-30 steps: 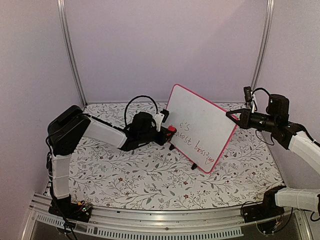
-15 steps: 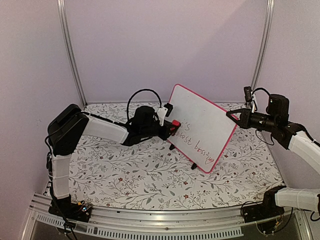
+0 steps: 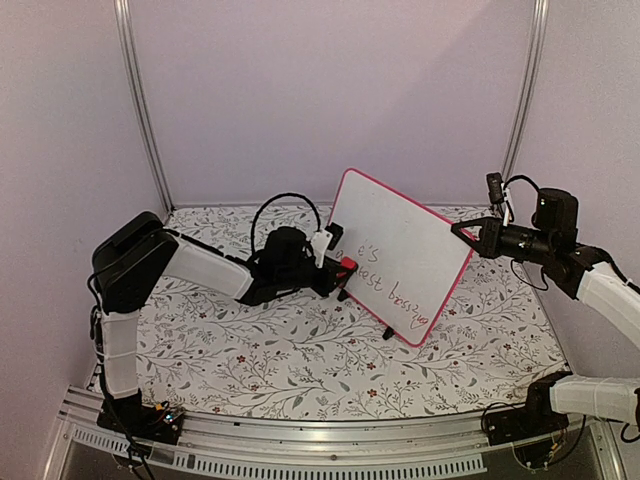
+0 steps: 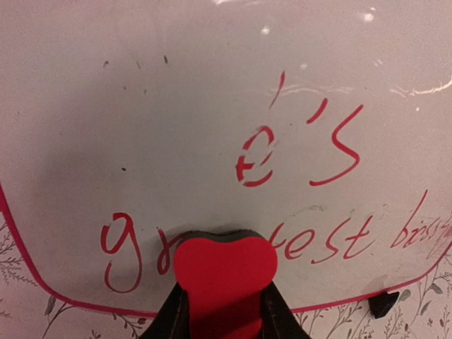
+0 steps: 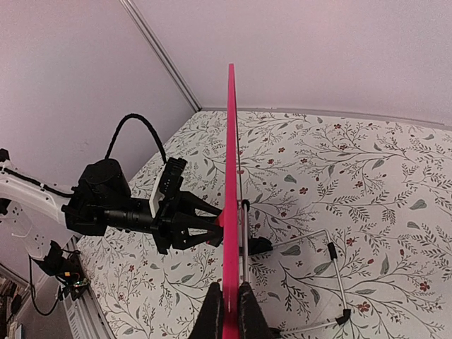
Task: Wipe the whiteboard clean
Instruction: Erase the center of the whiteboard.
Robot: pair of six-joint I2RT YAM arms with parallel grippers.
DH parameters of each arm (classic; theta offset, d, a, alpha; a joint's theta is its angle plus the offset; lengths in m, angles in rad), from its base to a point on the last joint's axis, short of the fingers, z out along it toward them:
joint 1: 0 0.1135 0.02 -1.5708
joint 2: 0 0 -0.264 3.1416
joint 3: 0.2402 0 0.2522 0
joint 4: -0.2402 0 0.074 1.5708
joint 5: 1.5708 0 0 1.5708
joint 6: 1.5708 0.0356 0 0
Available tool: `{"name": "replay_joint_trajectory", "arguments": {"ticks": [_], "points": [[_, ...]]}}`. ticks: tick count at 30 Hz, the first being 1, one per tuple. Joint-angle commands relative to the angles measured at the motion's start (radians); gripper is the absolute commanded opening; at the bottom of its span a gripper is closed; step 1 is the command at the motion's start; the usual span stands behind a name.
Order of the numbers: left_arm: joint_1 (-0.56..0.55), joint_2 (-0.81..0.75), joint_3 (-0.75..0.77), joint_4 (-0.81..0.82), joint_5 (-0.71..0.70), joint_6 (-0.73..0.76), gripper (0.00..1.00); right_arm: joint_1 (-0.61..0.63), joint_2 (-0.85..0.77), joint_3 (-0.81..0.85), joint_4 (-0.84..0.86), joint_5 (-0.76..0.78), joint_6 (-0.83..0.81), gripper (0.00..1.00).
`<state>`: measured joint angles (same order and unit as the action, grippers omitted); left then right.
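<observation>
Board [image 3: 400, 250] stands tilted on its feet [image 3: 387, 333], right of desk [image 3: 250, 340] centre. Its face is turned toward the near-left corner, its far side toward the right edge.

Left gripper [image 3: 335, 266]: closed on the eraser [image 4: 224, 265], a red block, with fingers on either side. The eraser is pressed to the lower left of the board face, over the start of "greatest".

Right gripper [image 5: 227, 311]: closed on the board's right frame edge, a thin pinch seen edge-on in the wrist view.

Writing [image 4: 311, 162]: red, two lines, not yet cleared. The area above and to the left of it looks wiped.

Handling (judgement):
- The board is thin and stiff, and probably light.
- The face is glossy, so poor for a grip and easily smeared.
- The small feet and wire stand [image 5: 332, 282] behind give little footing, so a sideways push from the eraser would likely slide or tip it.
- Best hold is the frame edge opposite the wiping side, clear of the text, which is where the right gripper sits.
- Eraser pressure should be moderate, directed into the braced edge.
</observation>
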<state>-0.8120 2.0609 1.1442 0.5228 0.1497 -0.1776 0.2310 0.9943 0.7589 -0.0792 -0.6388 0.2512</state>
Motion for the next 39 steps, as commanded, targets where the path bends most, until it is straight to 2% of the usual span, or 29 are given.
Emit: {"name": "replay_joint_trajectory", "arguments": {"ticks": [1, 14, 24, 28, 39], "points": [[-0.013, -0.022, 0.0, 0.042, 0.013, -0.011, 0.0, 0.022, 0.01, -0.023, -0.082, -0.067, -0.01, 0.0], [-0.013, -0.011, 0.145, -0.017, 0.01, 0.021, 0.0, 0.022, 0.004, -0.028, -0.085, -0.064, -0.008, 0.0], [-0.015, -0.004, 0.025, 0.025, 0.003, -0.006, 0.0, 0.023, 0.004, -0.03, -0.081, -0.066, -0.008, 0.0], [-0.014, 0.0, 0.023, 0.027, -0.004, -0.006, 0.0, 0.023, 0.009, -0.029, -0.08, -0.067, -0.008, 0.0], [-0.011, 0.023, 0.181, -0.037, -0.05, 0.031, 0.0, 0.022, 0.009, -0.029, -0.081, -0.067, -0.007, 0.0]]}}
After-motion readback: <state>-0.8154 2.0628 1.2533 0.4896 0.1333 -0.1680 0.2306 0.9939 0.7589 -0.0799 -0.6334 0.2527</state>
